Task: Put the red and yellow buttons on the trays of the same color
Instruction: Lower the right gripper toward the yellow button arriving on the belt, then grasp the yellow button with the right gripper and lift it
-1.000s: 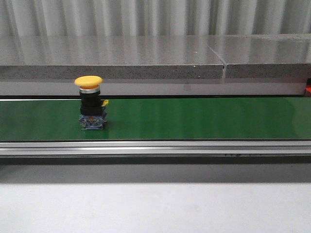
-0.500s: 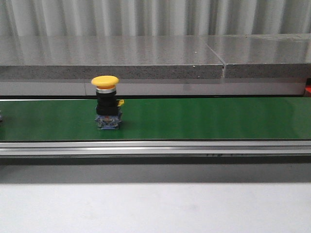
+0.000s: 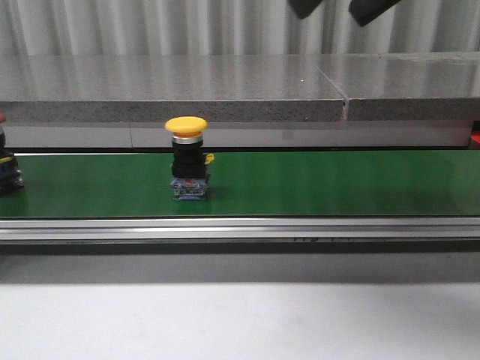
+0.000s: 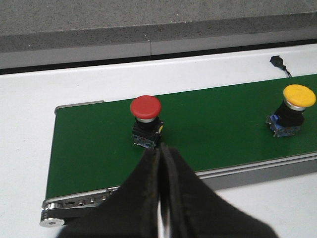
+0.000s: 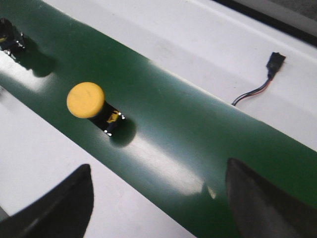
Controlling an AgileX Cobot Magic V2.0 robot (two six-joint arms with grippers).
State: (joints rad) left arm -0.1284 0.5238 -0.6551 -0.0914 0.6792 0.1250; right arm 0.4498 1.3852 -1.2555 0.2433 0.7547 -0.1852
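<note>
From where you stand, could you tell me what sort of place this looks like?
Probably an industrial sorting bench: a green conveyor belt carries a yellow button and a red button, with corrugated metal wall behind.

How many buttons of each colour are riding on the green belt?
Yellow buttons: 1, the yellow button standing upright on the green belt.
Red buttons: 1, the red button, also upright on the belt.
Total: 2 buttons.
</note>
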